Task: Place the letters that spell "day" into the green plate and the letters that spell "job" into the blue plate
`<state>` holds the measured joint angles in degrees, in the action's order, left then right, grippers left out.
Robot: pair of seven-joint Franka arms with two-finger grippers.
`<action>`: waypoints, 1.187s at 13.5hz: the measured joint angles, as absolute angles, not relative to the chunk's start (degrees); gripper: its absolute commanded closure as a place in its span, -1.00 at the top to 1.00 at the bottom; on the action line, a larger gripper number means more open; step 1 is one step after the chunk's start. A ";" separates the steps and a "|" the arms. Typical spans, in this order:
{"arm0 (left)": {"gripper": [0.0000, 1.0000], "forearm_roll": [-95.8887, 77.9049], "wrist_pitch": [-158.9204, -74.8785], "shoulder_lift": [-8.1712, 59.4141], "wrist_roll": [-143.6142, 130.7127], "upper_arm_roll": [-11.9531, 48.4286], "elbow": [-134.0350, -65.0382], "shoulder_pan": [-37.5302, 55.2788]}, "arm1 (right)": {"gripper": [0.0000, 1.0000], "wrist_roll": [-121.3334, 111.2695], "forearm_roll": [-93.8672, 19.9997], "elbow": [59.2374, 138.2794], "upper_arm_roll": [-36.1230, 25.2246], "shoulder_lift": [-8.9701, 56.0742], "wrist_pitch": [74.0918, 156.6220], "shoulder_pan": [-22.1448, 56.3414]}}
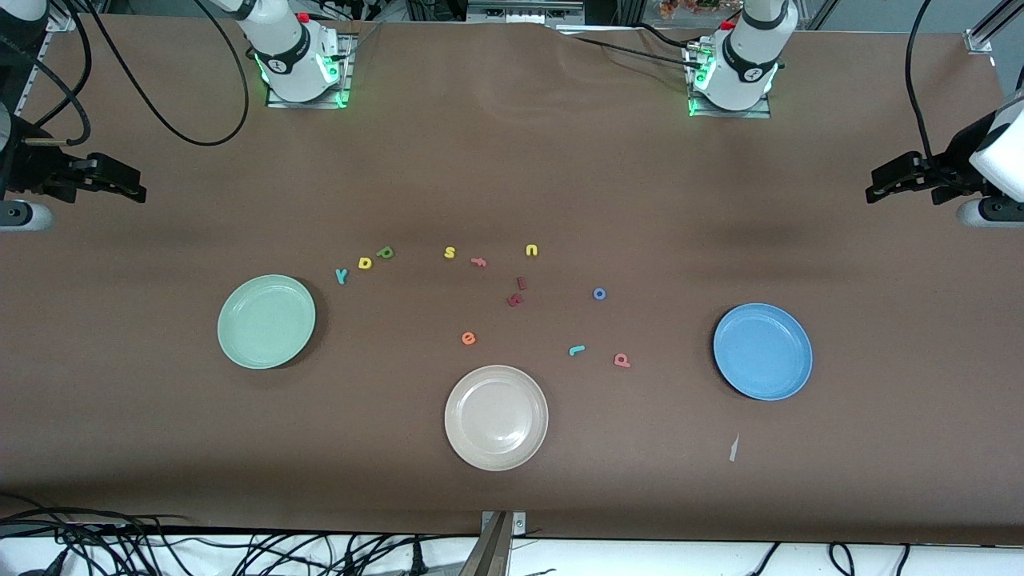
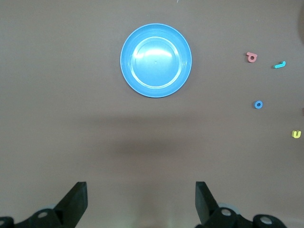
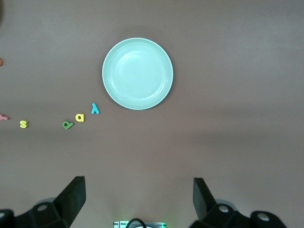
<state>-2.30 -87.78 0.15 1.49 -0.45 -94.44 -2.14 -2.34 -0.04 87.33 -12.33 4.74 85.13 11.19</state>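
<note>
Two tools spread, empty, both arms waiting at table ends. Left tool well apart from blue plate; right tool well apart from green plate, day letters beside plate.

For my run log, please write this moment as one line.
left gripper: open, waiting over bare table | right gripper: open, waiting | green plate: empty | blue plate: empty | letters: all on table

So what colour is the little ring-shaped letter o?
Blue. The o shows best in the left wrist view.
</note>
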 measured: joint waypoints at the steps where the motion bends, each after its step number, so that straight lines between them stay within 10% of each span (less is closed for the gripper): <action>1: 1.00 -2.30 -87.78 0.15 1.49 -0.45 -94.44 -2.14 | 1.00 -2.34 -0.04 87.12 -12.30 4.74 85.07 11.22; 16: 1.00 -2.30 -87.49 0.50 1.49 -0.46 -94.44 -2.14 | 1.00 -2.50 -0.04 86.34 -12.57 4.74 83.23 11.22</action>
<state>-2.30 -87.49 0.50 1.49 -0.46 -94.44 -2.14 -2.50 -0.04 86.34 -12.57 4.74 83.23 11.22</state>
